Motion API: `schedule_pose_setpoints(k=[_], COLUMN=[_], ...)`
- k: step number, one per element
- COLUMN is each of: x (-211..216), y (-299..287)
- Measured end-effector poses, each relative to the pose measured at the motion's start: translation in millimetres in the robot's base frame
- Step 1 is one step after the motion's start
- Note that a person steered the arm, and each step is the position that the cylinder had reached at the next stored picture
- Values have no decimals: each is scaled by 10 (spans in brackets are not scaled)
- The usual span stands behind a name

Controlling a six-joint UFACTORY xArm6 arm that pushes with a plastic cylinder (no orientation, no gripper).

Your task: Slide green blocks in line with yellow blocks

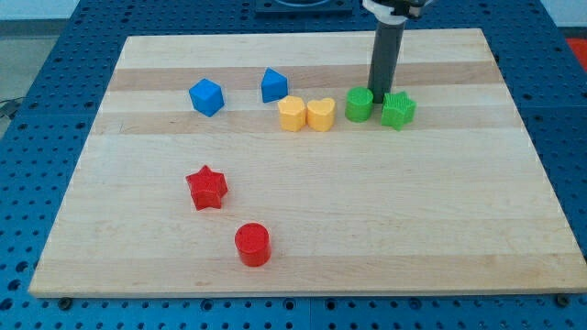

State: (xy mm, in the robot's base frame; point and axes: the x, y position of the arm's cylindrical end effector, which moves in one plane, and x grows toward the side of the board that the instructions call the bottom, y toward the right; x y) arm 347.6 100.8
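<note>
Worktop of pale wood is carrying, nearest, a red cylinder and a red star. Farther, two yellow blocks are sitting in one row with a green cylinder and a green star. My tip is standing between the green ones; no hand exists. Two blue blocks are lying left.

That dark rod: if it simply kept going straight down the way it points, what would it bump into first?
My tip already seems to sit on the wooden board, between the green cylinder and green star, so probably just the board, though depth is unclear.
</note>
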Motion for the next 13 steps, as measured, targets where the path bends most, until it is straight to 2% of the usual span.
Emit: schedule_pose_setpoints(k=[4,7,9,13], x=[168,-151,-166,132], y=[-18,41,-173,-174])
